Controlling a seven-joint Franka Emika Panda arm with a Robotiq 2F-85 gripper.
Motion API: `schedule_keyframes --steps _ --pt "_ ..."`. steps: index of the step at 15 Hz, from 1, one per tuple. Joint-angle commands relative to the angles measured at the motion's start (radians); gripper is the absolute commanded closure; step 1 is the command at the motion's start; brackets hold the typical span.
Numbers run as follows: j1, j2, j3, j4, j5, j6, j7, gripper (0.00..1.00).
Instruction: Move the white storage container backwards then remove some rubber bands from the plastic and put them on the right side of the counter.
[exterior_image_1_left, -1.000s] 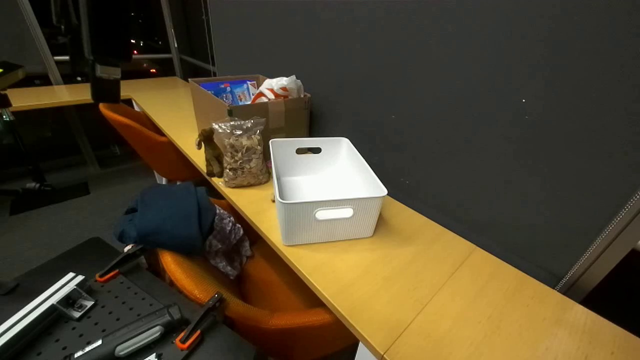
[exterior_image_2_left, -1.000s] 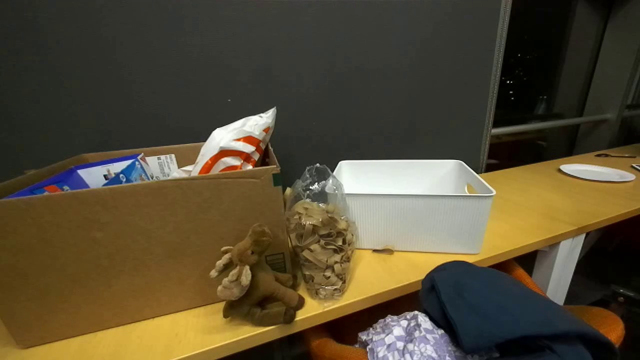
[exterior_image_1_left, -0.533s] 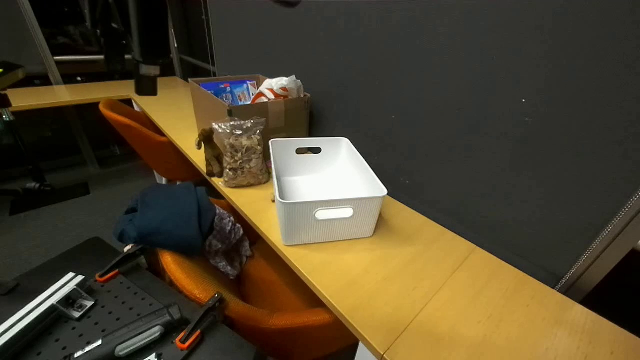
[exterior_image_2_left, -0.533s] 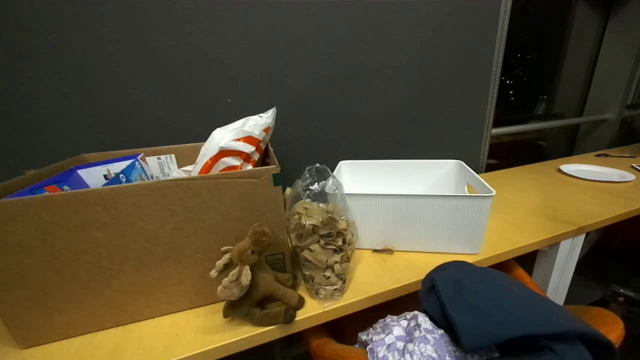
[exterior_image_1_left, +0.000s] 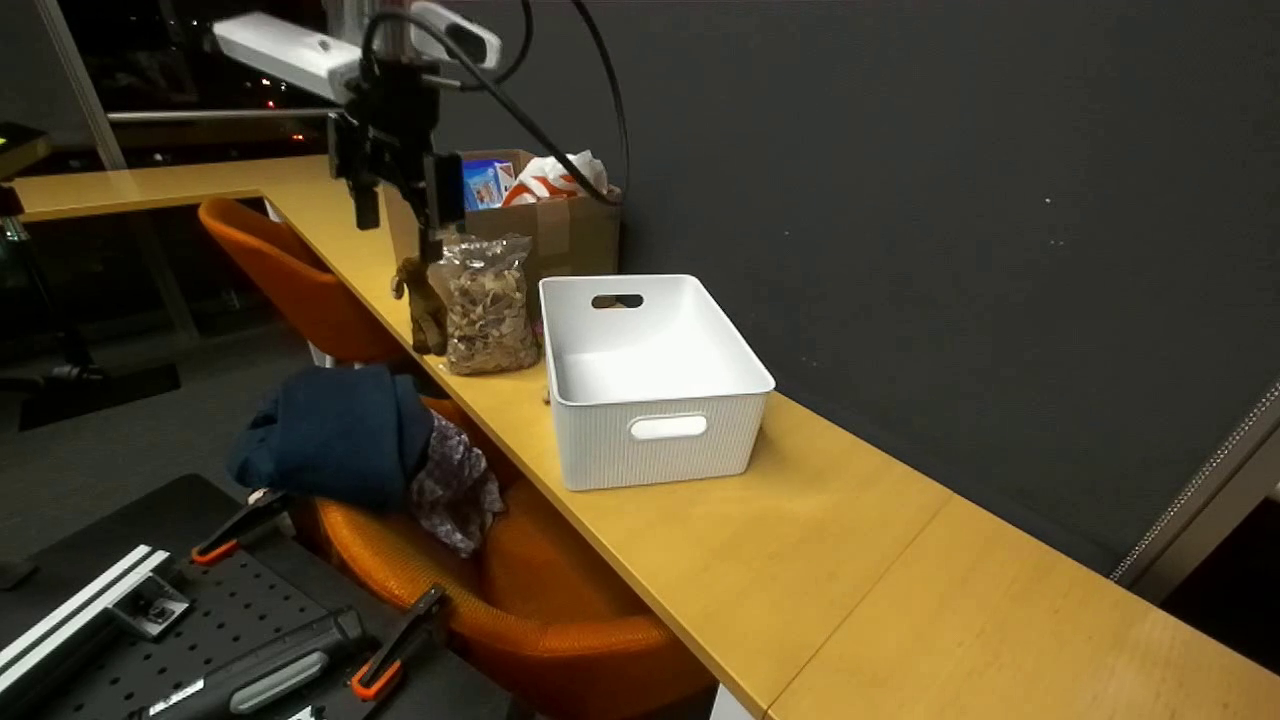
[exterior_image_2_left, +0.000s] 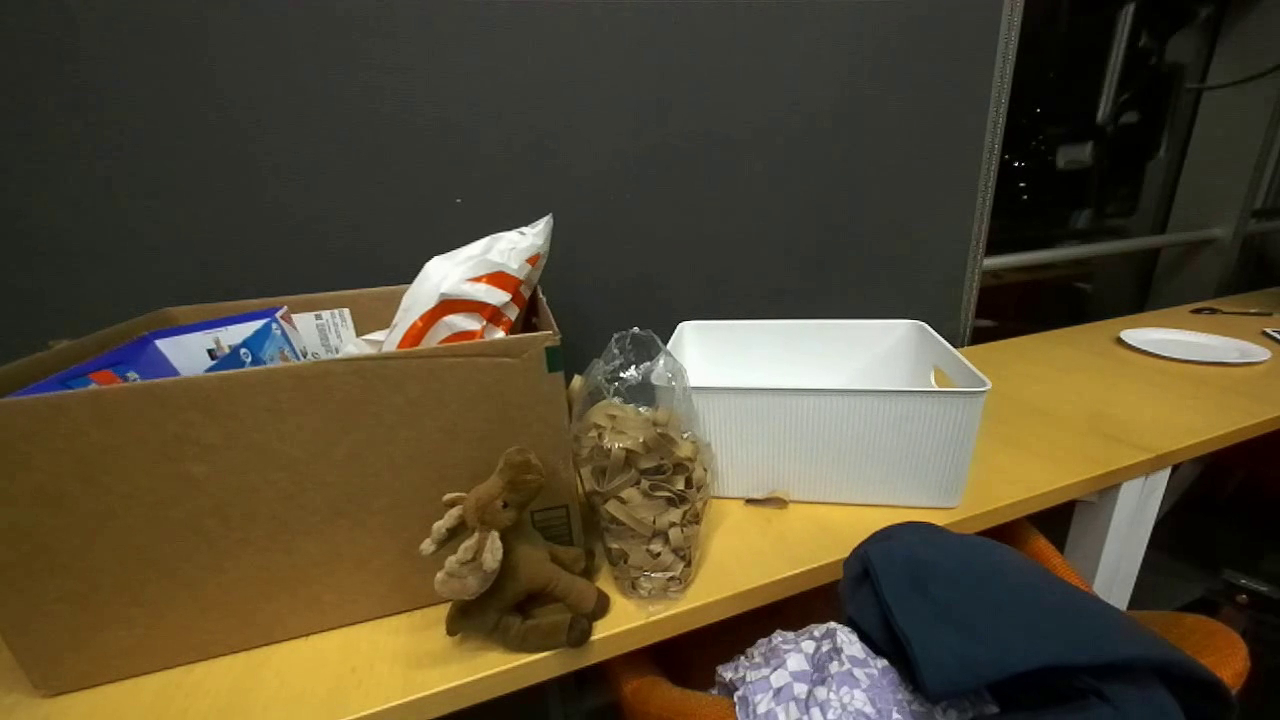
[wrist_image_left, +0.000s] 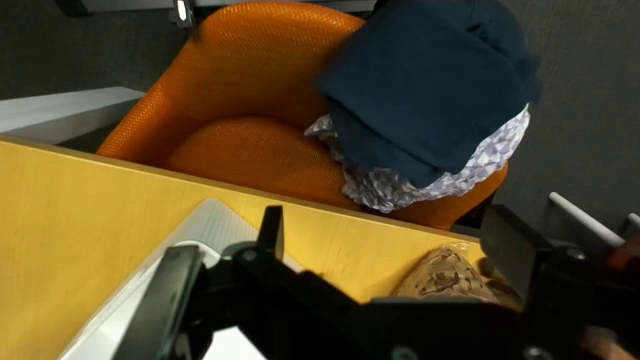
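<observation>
The white storage container (exterior_image_1_left: 660, 440) stands upright and empty on the counter (exterior_image_1_left: 840, 530); it also shows in an exterior view (exterior_image_2_left: 830, 445) and the wrist view (wrist_image_left: 215, 225). The clear plastic bag (exterior_image_2_left: 635, 365) stands upright beside it, filled with tan rubber bands (exterior_image_2_left: 645, 490). The bands also show in the wrist view (wrist_image_left: 447, 275), partly hidden by the gripper. A small brown piece, perhaps a loose band (exterior_image_2_left: 767, 502), lies by the container's base. My gripper (exterior_image_1_left: 405, 205) is open and empty, high near the bag's top; its fingers spread wide in the wrist view (wrist_image_left: 390, 235).
A cardboard box (exterior_image_2_left: 270, 510) with packets stands behind the bag. A brown plush moose (exterior_image_2_left: 530, 590) sits in front of the box, beside the bag. An orange chair (exterior_image_1_left: 600, 640) with dark blue cloth (exterior_image_1_left: 345, 430) stands at the counter edge. A white plate (exterior_image_2_left: 1195, 345) lies farther along.
The arm has moved right in an exterior view, from the upper left to near the bag and box. The gripper's spread fingers now show there. Container, bag and box have not moved.
</observation>
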Motion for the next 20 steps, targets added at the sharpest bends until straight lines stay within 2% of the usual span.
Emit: schedule_keyframes --steps 1,3,6,13,20 --pt "-0.012 0.165 0.013 0.027 -0.005 0.204 0.005 0.00" --pt "-0.016 0.250 0.013 0.042 -0.004 0.319 0.029 0.00" --pt "-0.012 0.387 0.020 0.095 -0.013 0.407 0.043 0.00" --pt "-0.007 0.649 0.067 0.330 0.000 0.377 0.032 0.00" --pt "-0.024 0.754 0.055 0.484 -0.013 0.351 0.044 0.00"
